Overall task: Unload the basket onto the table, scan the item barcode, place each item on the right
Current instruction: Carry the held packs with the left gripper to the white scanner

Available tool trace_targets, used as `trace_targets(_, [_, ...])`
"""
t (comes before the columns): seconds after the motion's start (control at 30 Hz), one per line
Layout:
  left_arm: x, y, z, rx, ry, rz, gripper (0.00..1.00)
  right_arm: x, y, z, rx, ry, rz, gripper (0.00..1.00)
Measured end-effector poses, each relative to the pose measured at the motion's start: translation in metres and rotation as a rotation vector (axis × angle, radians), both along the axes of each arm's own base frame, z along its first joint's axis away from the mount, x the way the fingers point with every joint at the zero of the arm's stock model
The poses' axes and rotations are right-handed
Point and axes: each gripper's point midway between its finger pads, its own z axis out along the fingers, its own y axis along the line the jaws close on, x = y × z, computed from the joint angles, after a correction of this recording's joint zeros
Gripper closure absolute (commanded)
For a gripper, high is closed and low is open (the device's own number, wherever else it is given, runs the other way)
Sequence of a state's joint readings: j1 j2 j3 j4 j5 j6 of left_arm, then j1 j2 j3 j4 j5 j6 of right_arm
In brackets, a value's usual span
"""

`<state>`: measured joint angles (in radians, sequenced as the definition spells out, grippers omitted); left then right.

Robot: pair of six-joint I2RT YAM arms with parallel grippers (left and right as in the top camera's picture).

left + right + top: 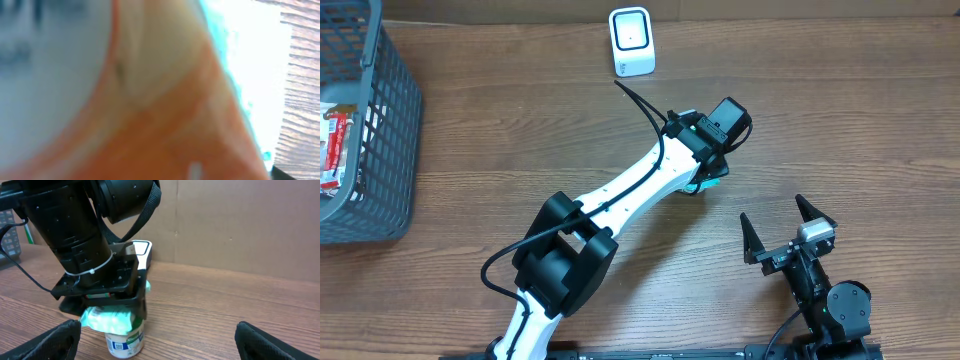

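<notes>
Brown wood-grain table [840,100] fills the overhead view, with a cardboard wall behind it in the right wrist view. A grey mesh basket [390,120] sits at the far left edge, with red and white packets [332,140] inside. A small white barcode scanner [631,40] stands at the far middle. The left arm reaches from the near left to the table's centre, where its tool [117,300] sits low over a small cup [125,342]. The cup is white with a crumpled teal foil lid, and it stands upright on the table, near and to the right of the scanner. Whether this tool grips the cup cannot be told; its own camera shows only an orange and white blur. The right tool [770,207] waits near the right, fingers wide apart, holding nothing.
</notes>
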<state>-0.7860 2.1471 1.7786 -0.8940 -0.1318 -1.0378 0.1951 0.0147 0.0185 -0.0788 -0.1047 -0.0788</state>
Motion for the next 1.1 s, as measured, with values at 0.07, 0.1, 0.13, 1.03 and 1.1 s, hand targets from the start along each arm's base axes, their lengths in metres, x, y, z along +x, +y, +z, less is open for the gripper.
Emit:
trace_targets(0.07, [0.0, 0.0, 0.0, 0.0, 0.0, 0.0, 0.15, 0.0, 0.0, 0.0, 0.0, 0.0, 0.0, 0.0])
trace_targets(0.1, [0.0, 0.0, 0.0, 0.0, 0.0, 0.0, 0.14, 0.0, 0.0, 0.0, 0.0, 0.0, 0.0, 0.0])
trace_targets(0.13, [0.0, 0.0, 0.0, 0.0, 0.0, -0.001, 0.14, 0.0, 0.0, 0.0, 0.0, 0.0, 0.0, 0.0])
trace_targets(1.03, [-0.001, 0.003, 0.029, 0.015, -0.05, -0.13, 0.0, 0.0, 0.0, 0.0, 0.0, 0.0, 0.0, 0.0])
trace_targets(1.1, [-0.001, 0.003, 0.04, 0.002, -0.07, -0.14, 0.0, 0.0, 0.0, 0.0, 0.0, 0.0, 0.0, 0.0])
